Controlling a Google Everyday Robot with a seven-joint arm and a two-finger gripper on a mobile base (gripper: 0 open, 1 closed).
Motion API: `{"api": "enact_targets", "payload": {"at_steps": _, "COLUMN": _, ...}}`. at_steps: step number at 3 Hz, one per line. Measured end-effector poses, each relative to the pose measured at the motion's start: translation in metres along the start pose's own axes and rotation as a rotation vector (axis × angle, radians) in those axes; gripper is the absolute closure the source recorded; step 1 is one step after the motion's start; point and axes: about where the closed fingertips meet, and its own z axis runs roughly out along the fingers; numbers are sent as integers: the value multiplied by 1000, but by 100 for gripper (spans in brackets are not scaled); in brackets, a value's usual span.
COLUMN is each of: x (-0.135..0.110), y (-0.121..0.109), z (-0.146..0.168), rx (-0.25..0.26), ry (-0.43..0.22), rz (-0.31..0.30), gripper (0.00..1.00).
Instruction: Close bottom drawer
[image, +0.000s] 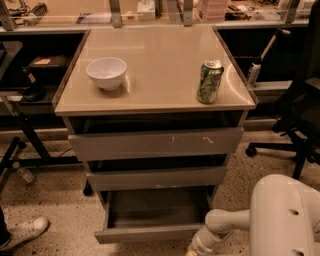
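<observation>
The bottom drawer (150, 232) is the narrowest of three grey drawers and stands pulled out, its empty grey box open to view. Above it are the medium drawer front (157, 177) and the widest drawer front (155, 143) with white scratch marks. My white arm (222, 227) reaches down at the bottom right, beside the drawer's right front corner. The gripper is below the frame edge, out of view.
A white bowl (106, 73) and a green can (209, 81) stand on the cabinet top (155, 60). A black office chair (295, 125) is at the right. Black stand legs (20, 150) and a white shoe (27, 231) are at the left.
</observation>
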Motion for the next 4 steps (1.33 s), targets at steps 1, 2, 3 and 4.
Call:
{"api": "enact_targets", "payload": {"at_steps": 1, "x": 0, "y": 0, "z": 0, "rx": 0, "ry": 0, "rz": 0, "gripper": 65}}
{"api": "enact_targets", "payload": {"at_steps": 2, "x": -6, "y": -5, "z": -3, "rx": 35, "ry": 3, "rz": -9, "gripper": 88}}
{"api": "enact_targets", "payload": {"at_steps": 3, "x": -18, "y": -17, "z": -8, "rx": 101, "ry": 20, "rz": -30, "gripper": 100}}
{"api": "enact_targets", "payload": {"at_steps": 4, "x": -27, "y": -30, "z": -13, "rx": 165, "ry": 31, "rz": -42, "gripper": 100}}
